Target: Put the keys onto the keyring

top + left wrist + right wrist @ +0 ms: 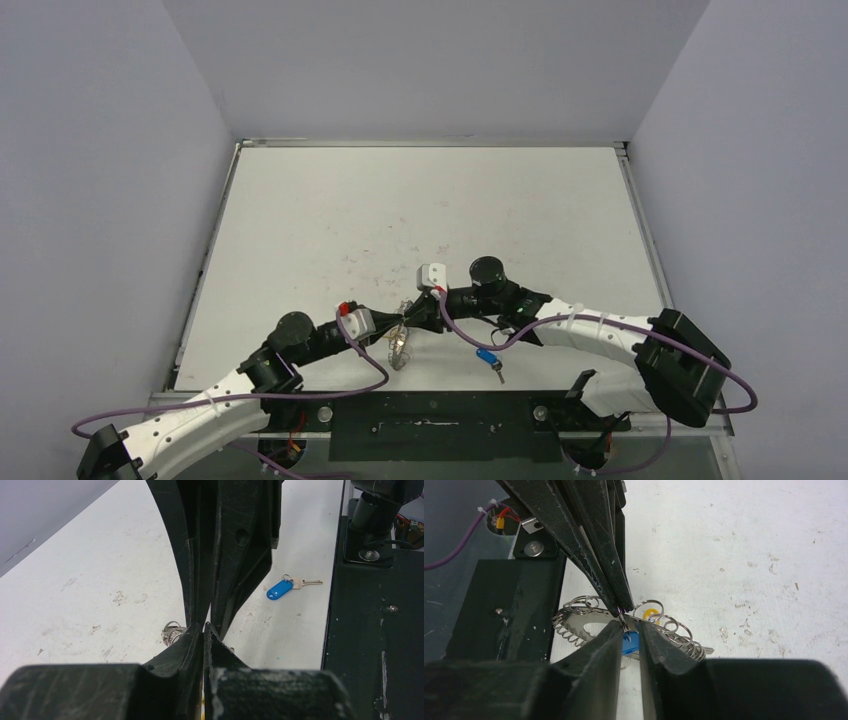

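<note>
In the top external view the left gripper [393, 323] and the right gripper [412, 315] are seen tip to tip at the lower middle of the frame. The keyring [400, 348] is seen just below their meeting point. To the lower right a second blue-tagged key [488, 358] lies alone on the white table [420, 210], near its front edge.

In the left wrist view the left gripper [205, 632] is shown fully closed at the bottom centre. What its tips pinch cannot be told. The right gripper [210, 612] comes down from the top of the frame onto those tips and hides most of the keyring [172, 631] – only a few wire loops show at centre left. The second blue-tagged key [280, 589] lies at right of centre, beside the black base plate [370, 630].

In the right wrist view the right gripper [631, 630] is slightly open, and a blue tag [630, 644] shows through the gap between its jaws at the bottom centre. The left gripper [619, 605] reaches in from the upper left, and its shut tips end just above that tag, at the keyring's edge. The keyring [579, 622] spreads to both sides behind the jaws – a yellow tag [651, 614] shows among its loops at right of centre.
</note>
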Tool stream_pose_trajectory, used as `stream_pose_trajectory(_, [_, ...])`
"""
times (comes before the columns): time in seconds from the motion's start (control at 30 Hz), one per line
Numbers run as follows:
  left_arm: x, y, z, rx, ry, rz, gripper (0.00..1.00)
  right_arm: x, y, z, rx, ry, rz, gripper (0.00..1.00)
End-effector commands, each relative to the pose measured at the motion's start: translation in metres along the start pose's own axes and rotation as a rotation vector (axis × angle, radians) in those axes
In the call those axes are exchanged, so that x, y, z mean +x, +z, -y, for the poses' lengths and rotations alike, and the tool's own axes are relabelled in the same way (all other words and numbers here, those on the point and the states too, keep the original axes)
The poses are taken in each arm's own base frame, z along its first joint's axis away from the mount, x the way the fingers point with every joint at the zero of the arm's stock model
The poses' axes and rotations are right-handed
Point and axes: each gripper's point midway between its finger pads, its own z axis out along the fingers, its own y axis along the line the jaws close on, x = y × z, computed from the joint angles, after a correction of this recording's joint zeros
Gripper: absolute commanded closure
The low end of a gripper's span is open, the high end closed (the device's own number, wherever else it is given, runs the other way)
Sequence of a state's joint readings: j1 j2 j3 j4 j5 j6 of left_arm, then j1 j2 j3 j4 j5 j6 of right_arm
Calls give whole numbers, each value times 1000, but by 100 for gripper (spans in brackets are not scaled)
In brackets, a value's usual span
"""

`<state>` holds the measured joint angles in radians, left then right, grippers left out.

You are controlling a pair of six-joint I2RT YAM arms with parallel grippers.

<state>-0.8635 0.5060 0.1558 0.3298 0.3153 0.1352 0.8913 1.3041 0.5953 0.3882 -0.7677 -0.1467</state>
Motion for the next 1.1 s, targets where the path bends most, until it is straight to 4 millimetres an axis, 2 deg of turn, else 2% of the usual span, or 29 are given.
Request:
stream_pose_trajectory(0.0, [-22,3,1,14,13,76,100,-29,9,3,-25,-59,69,86])
stream_pose_trajectory(0.07, [-22,3,1,13,14,76,100,-27,9,2,-29,-56,55,100])
stream_pose_trajectory(0.43, [-22,2,0,3,8,77,99,-22,-10,4,15,-83,-62,100])
stream_pose_trajectory(0.5, [-22,2,-2,-9,0,71,77,-14,-15,8,40,-69,-127,100])
stream_pose_trajectory(0.6, [-21,1,-5,-28,-11,61,60,1,-24,13,71,-39,-247,100])
stream_pose_trajectory(0.67, [-20,1,-7,-43,-20,52,52,13,-31,17,96,-10,-327,100])
stream_pose_trajectory(0.87, [-15,0,-10,-66,-46,22,44,35,-50,31,190,85,-454,100])
stream_pose_trajectory(1.07, [-10,-1,-13,-89,-78,-3,38,58,-71,55,321,200,-464,100])
